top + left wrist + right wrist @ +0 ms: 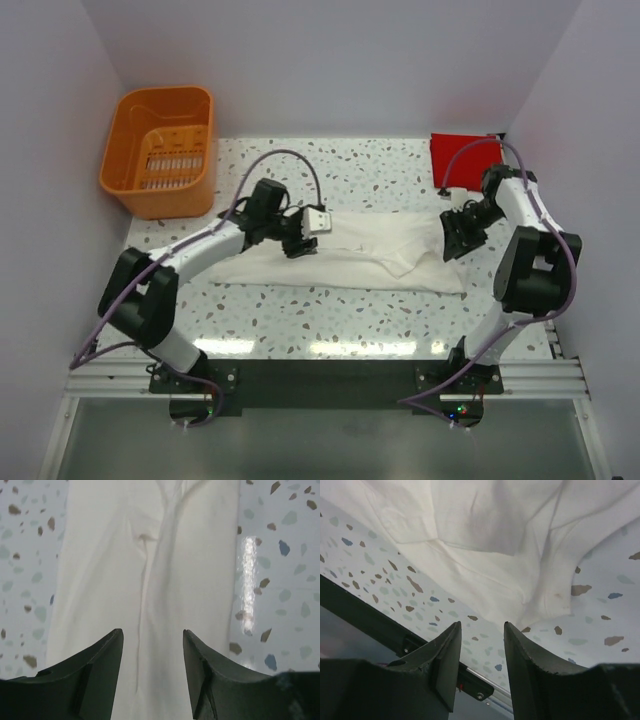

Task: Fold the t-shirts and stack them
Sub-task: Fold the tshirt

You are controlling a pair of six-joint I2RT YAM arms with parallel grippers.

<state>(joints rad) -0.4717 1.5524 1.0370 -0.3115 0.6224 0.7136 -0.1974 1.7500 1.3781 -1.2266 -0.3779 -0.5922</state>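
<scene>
An orange basket point(160, 150) stands at the far left corner of the speckled bench point(340, 320), close beside the cloth. The white tee point(370, 255) lies across the middle of the bench as a long, creased band running left to right.

The left gripper point(298, 245) hangs over the band's left part. In the left wrist view its fingers point(100, 672) stand apart with nothing between them, and the tee point(150, 570) stretches away flat beneath and beyond the tips, with bare bench on both sides.

The right gripper point(455, 238) is at the band's right end. Its fingers point(445, 660) are likewise apart and hold nothing. The rumpled edge of the tee point(485, 545) lies just past the tips, with bare bench directly under them.

The red tee point(462, 155) lies as a flat square in the far right corner, behind the right arm and apart from the white tee.
</scene>
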